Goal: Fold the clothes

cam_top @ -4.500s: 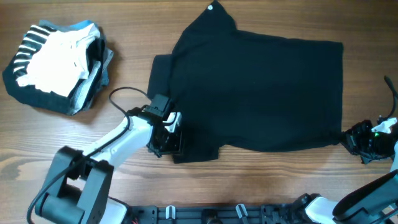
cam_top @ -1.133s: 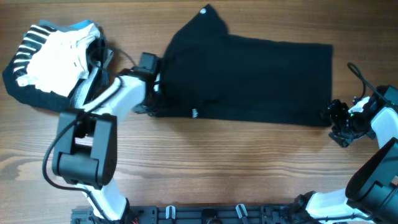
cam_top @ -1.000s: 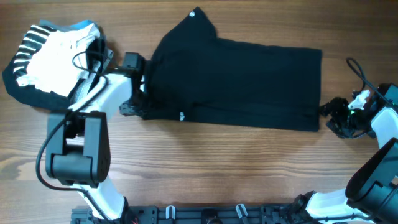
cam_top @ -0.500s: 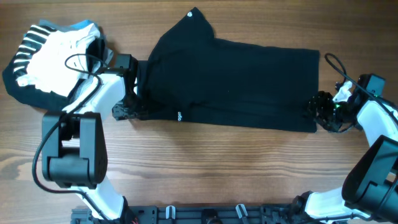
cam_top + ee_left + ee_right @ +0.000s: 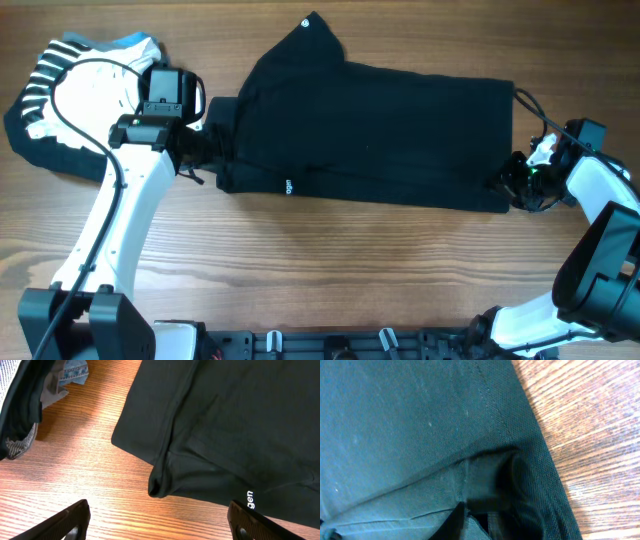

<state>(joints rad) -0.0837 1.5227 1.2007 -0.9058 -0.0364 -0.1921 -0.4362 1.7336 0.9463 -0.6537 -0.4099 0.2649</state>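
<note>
The clothes (image 5: pixel 370 125), a black T-shirt, lie folded into a long band across the middle of the table, with a small white label mark (image 5: pixel 287 185) near the front left. My left gripper (image 5: pixel 203 152) hovers at the shirt's left end. In the left wrist view it (image 5: pixel 160 527) stands wide open above bare wood, and the shirt's rolled corner (image 5: pixel 157 487) lies just beyond it, untouched. My right gripper (image 5: pixel 510 182) is at the shirt's front right corner. In the right wrist view the fabric (image 5: pixel 420 425) fills the frame and bunches into a pinch at the jaws (image 5: pixel 480 522).
A pile of other garments sits at the far left: a white one (image 5: pixel 95 95) on top of a black-and-white striped one (image 5: pixel 50 70). Its edge shows in the left wrist view (image 5: pixel 20 410). Bare wooden table (image 5: pixel 350 270) lies in front of the shirt.
My left gripper let go of the shirt's left edge, opened wide and rose. My right gripper moved the shirt's right corner left and lowered it to the table.
</note>
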